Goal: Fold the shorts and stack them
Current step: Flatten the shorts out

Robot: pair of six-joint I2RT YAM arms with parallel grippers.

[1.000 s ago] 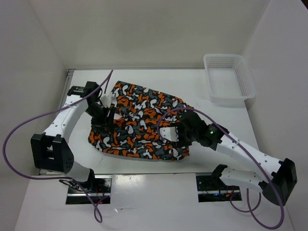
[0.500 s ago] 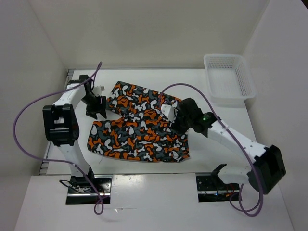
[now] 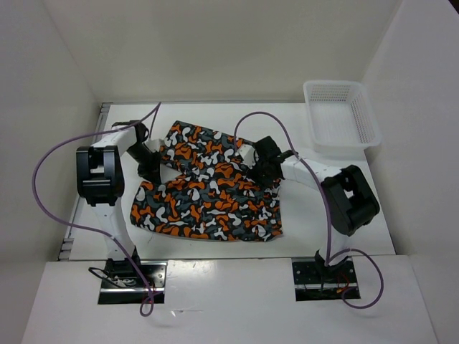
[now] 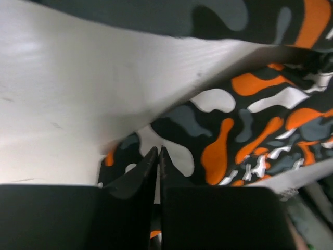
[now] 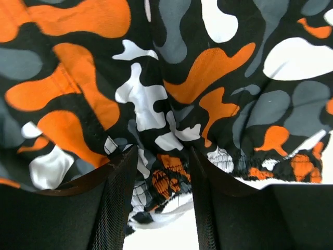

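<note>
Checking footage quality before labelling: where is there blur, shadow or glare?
Top external: sharp, evenly lit, glare on the near ledge. Left wrist: shorts blurred, lifted fabric shadowing the table. Right wrist: print fairly crisp, dark fingers soft.

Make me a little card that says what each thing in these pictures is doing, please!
shorts: camouflage print, partly folded, lying on the table
left gripper: pinched shut on the shorts' left edge
right gripper: closed on bunched fabric at the shorts' right side
basket: white mesh, far right corner, apart from the shorts
stack: not started, only one pair in view
</note>
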